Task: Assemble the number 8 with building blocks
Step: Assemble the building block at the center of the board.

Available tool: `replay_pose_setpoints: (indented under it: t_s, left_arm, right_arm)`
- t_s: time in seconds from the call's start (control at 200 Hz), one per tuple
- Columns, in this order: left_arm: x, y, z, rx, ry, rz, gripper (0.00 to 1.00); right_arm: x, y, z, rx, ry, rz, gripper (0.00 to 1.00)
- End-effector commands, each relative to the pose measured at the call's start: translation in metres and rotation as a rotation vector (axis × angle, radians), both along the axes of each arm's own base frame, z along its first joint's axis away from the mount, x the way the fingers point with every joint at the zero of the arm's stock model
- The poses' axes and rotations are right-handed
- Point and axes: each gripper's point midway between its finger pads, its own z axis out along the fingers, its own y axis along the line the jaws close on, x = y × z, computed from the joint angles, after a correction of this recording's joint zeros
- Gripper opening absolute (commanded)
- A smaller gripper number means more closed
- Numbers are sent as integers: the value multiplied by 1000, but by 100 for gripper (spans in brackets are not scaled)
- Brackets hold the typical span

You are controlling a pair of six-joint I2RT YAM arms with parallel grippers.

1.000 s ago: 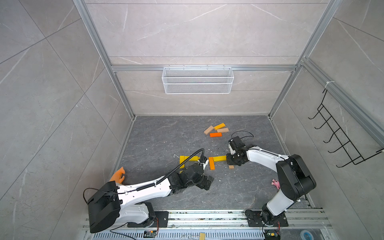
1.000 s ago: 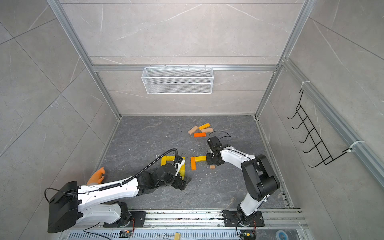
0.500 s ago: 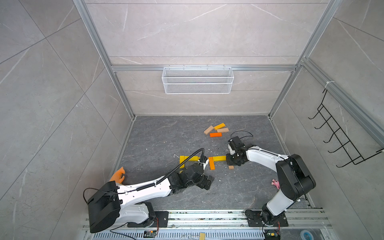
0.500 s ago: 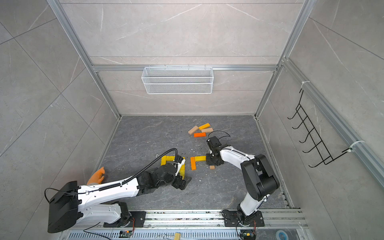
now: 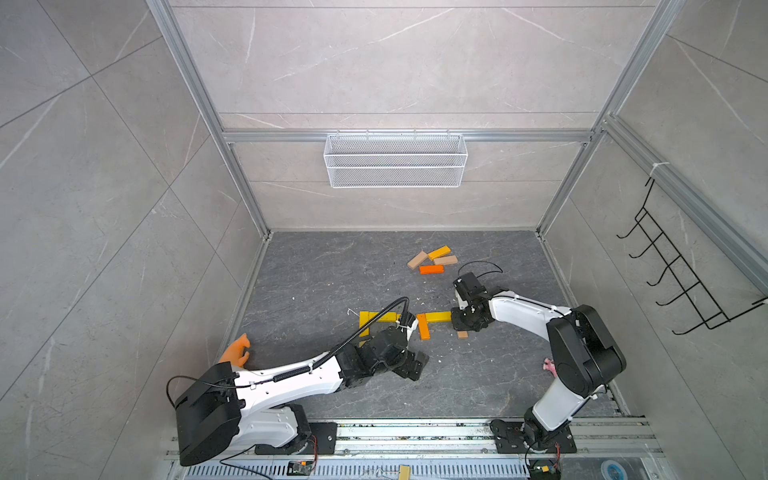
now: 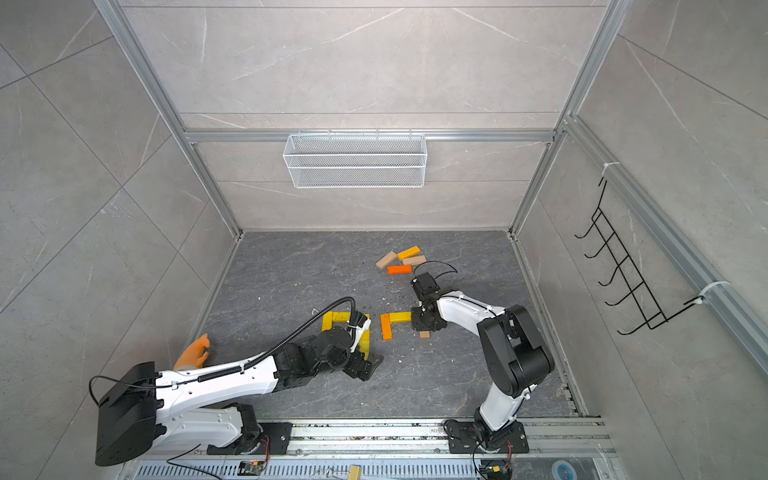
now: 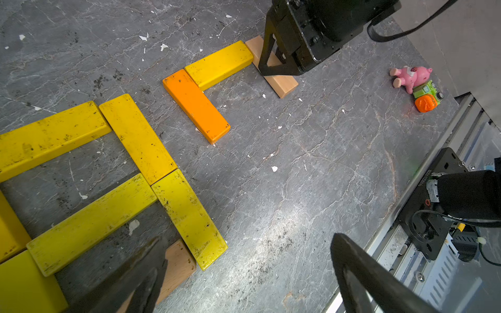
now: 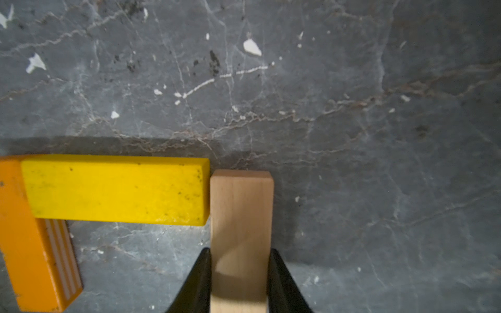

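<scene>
Both wrist views show the right pincer [image 8: 240,253] clamped on the tan block [image 8: 240,211] by its sides, just beside the yellow block [image 8: 113,189], mid-desk; in both top views the arm hides all but its tip. The left pincer [image 7: 248,239] gapes empty beside scuffed yellow bars [image 7: 137,138]

Loose blocks [image 5: 431,269] behind — plush fish [image 5: 237,351] left

The worktop [image 7: 298,176] is dark grey with thin pale veins and white specks. The yellow blocks [image 7: 137,138] carry small black marks. The orange block [image 8: 27,244] has pale stripes on one side face. The tan block [image 8: 240,211] is plain light wood. The right tool [image 8: 239,252] is black. The toy pig [image 7: 410,77] is pink, the plush fish [image 5: 237,352] orange.
</scene>
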Motion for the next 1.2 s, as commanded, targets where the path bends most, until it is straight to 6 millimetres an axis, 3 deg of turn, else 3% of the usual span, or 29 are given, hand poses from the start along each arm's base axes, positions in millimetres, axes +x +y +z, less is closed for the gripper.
replay_pose_setpoints:
  t_s: [0.0,0.729,1.033,1.193]
  left_arm:
    - [4,-4,12,-45,-15,7,97]
    - [4,-8,10,-41,-7,-1,97]
    - [4,-7,9,-39,-2,4,97]
    - [5,-8,12,-42,-4,12,97]
  right_arm:
    - [1,1,0,-23,7,11,33]
    - [0,4,-9,-17,8,12,34]
    - [-1,4,-1,-5,-10,11,53]
    - [-4,5,12,16,-32,14,56]
